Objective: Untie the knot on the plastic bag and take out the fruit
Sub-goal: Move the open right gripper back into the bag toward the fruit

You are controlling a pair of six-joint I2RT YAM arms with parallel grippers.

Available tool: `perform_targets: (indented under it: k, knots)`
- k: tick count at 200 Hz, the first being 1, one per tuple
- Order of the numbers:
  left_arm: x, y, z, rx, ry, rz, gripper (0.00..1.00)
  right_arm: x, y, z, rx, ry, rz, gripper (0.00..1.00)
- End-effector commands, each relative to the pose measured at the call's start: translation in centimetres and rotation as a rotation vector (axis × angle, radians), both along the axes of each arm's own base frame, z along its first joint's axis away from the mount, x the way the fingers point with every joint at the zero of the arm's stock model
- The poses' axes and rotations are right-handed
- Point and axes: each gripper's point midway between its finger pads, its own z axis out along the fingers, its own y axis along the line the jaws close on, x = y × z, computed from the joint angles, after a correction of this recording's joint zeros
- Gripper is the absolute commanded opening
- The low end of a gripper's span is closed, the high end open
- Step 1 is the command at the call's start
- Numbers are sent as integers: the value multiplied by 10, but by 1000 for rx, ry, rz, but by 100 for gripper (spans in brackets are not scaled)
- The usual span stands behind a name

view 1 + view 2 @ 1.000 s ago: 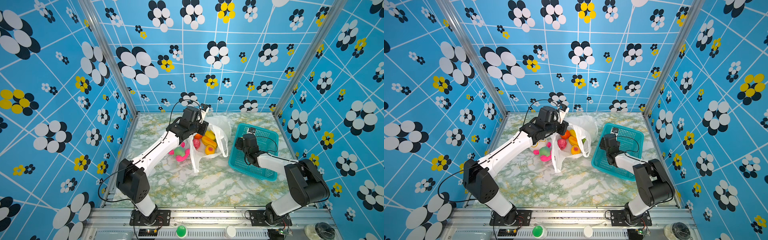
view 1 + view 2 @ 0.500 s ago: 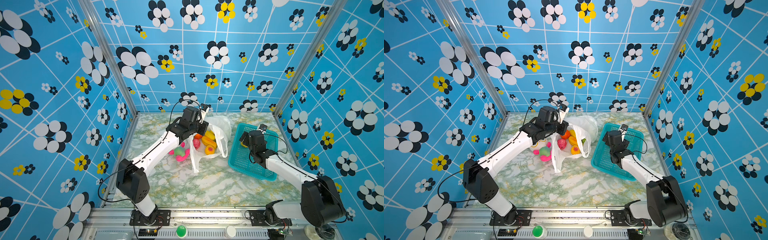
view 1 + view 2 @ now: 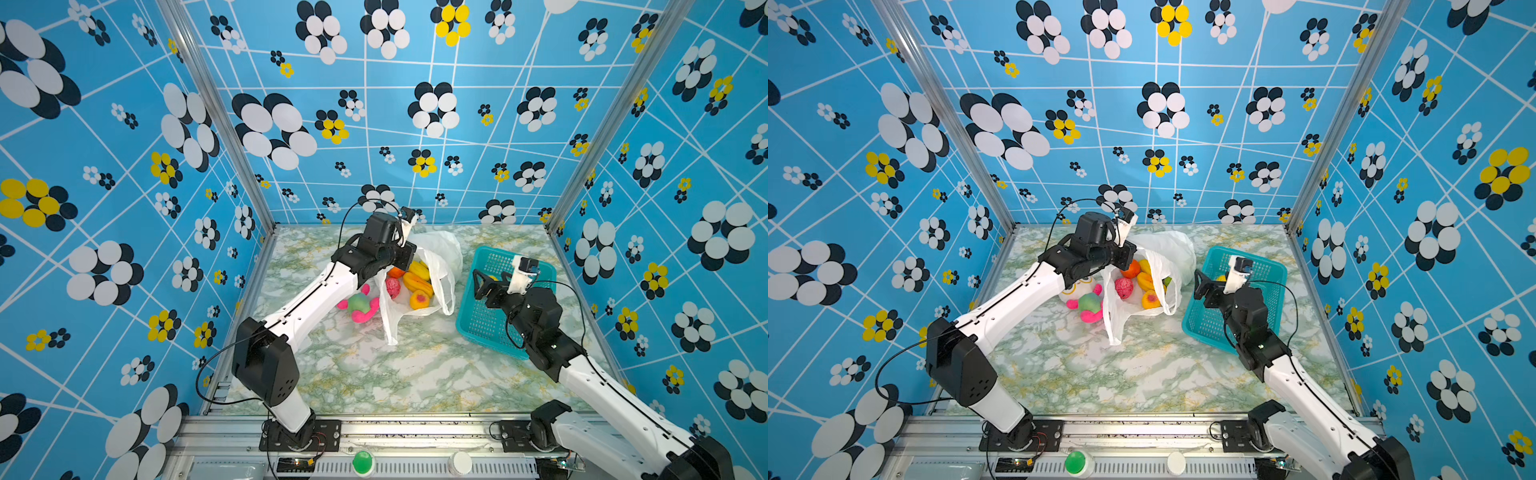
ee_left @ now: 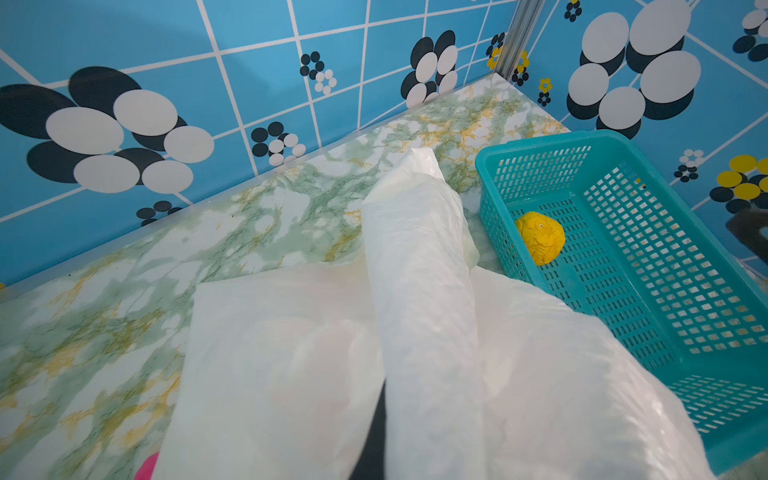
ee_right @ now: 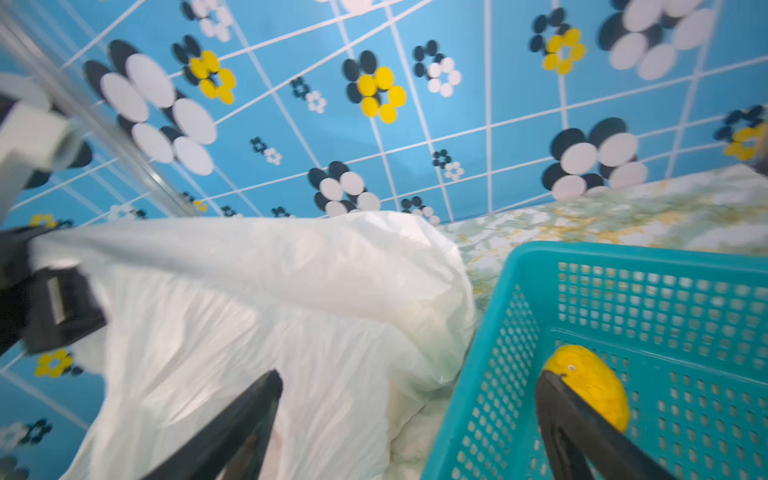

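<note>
Lifted out of teal basket (image 3: 484, 328) since a second ago, now at its 9 o'clock rim: right claw (image 3: 478, 286), spread wide, gripping nothing. Left claw (image 3: 408, 257) clamped on plastic bag (image 3: 440, 249), mouth open, on worktop (image 3: 374, 374) at 9 o'clock of basket. Fruit (image 3: 415, 282) inside; one yellow piece (image 4: 540, 239) in basket.

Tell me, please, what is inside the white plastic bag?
Through the open mouth of the plastic bag show an orange fruit, yellow oblong ones, a pink-red one and a yellow-orange one. The white plastic covers anything deeper.
</note>
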Motion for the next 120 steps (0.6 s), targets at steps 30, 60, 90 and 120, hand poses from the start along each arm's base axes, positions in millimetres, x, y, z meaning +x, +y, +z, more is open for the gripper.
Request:
perform_targets:
  k: [30, 60, 90, 120]
  knots:
    - [4, 1, 11, -29, -12, 5, 0, -59, 133, 24, -285, -208, 438, 51]
    - [4, 0, 10, -31, -9, 2, 0, -82, 177, 11, -401, -243, 532, 48]
    - [3, 0, 10, -30, -8, 2, 0, -78, 192, -2, -427, -229, 538, 50]
    - [2, 0, 11, -31, -10, 3, 0, -46, 200, -35, -535, -172, 421, 48]
